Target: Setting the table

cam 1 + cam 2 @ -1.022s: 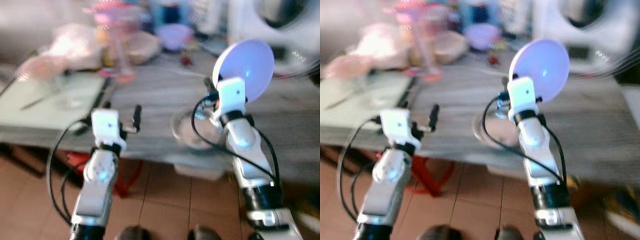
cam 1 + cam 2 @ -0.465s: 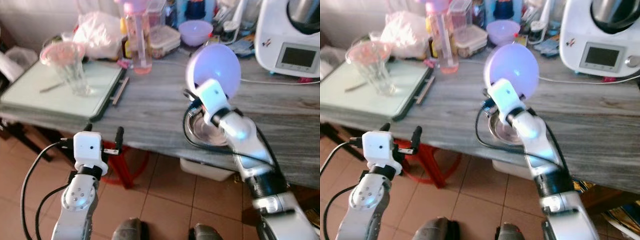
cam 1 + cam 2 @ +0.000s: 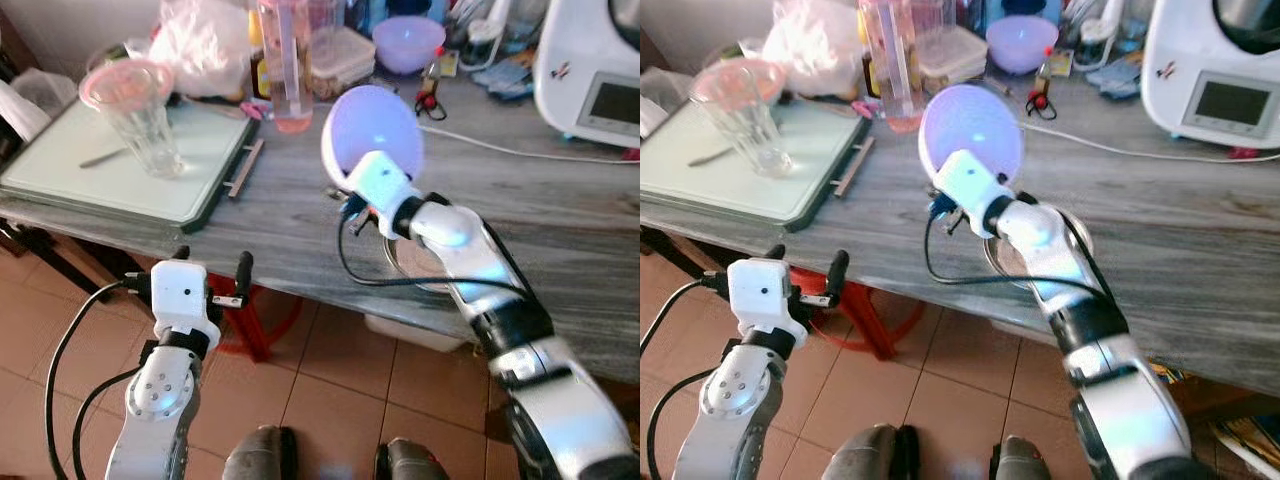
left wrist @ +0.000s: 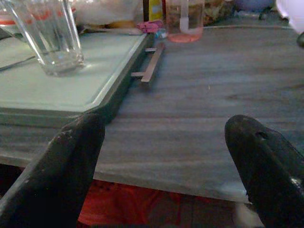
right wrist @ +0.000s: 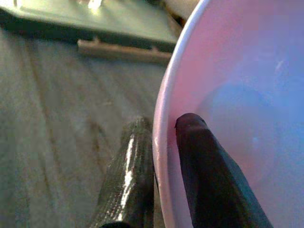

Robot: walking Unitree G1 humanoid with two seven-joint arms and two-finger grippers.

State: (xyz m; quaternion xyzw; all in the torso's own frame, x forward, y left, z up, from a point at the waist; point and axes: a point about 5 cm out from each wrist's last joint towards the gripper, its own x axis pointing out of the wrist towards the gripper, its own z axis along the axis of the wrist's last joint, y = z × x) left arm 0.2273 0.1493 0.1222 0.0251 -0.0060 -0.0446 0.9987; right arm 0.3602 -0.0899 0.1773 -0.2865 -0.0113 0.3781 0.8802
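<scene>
My right gripper (image 5: 164,122) is shut on the rim of a lilac bowl (image 3: 372,135), one finger inside and one outside. The bowl stands tilted on edge in the air above the grey wooden table (image 3: 290,215), its hollow facing me. It hangs between the green tray (image 3: 90,180) and a steel dish (image 3: 425,268) that lies partly under my right arm. My left gripper (image 3: 213,258) is open and holds nothing, low in front of the table's near edge.
A tall glass (image 3: 140,115) and a utensil rest on the green tray. At the back stand a pink bottle (image 3: 285,60), a plastic bag (image 3: 200,45), a second lilac bowl (image 3: 408,42) and a white appliance (image 3: 600,75) with its cable (image 3: 500,150). A red stool (image 3: 265,312) sits under the table.
The view has shifted and sharpened. My right arm has carried the bowl leftward, from above the steel dish toward the tray side. The left gripper stays low and open.
</scene>
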